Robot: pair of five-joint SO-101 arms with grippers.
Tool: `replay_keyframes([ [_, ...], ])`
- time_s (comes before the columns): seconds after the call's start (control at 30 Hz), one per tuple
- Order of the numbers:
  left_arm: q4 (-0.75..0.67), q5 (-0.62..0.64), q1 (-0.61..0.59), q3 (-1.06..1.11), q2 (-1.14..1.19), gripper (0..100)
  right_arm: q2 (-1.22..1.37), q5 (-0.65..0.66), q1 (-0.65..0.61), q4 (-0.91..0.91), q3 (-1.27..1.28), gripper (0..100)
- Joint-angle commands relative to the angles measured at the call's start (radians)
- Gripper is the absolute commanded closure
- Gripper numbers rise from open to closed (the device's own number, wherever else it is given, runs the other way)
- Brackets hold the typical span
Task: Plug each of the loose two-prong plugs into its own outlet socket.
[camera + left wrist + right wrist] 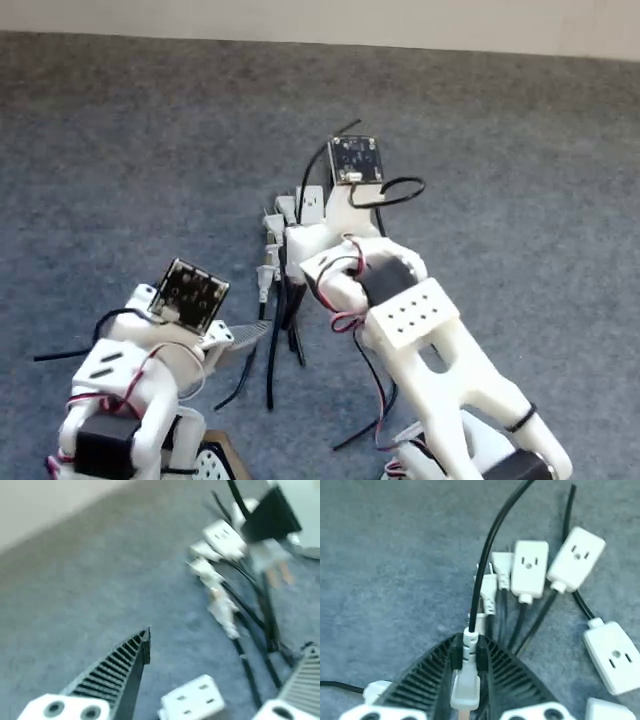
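White two-prong plug is pinched tight in right gripper, mid-carpet, its black cord trailing off to the far side. Looks light, hard plastic, prob. slick. Cord's stiff-ish & will tug, so best held by the body's flat sides. Outlet sockets lie just beyond, w/ more loose plugs beside. Left gripper hangs near-left, spread wide, holding nothing, another socket block close by.

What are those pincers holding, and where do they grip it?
The right pincer clamps a white plug by its body; the left pincer is open, holding nothing.
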Motion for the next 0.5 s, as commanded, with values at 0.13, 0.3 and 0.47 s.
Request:
replay_keyframes([
  [0.13, -0.078, 0.044, 0.050, 0.016, -0.013, 57, -0.217, -0.008, -0.117, -0.004, 0.050, 99.5],
  [0.3, -0.140, 0.055, 0.045, 0.033, -0.004, 57, -0.239, -0.008, -0.194, -0.002, 0.097, 99.5],
  [0.47, -0.233, 0.054, -0.016, 0.122, -0.002, 57, -0.240, 0.009, -0.205, 0.068, 0.071, 99.5],
])
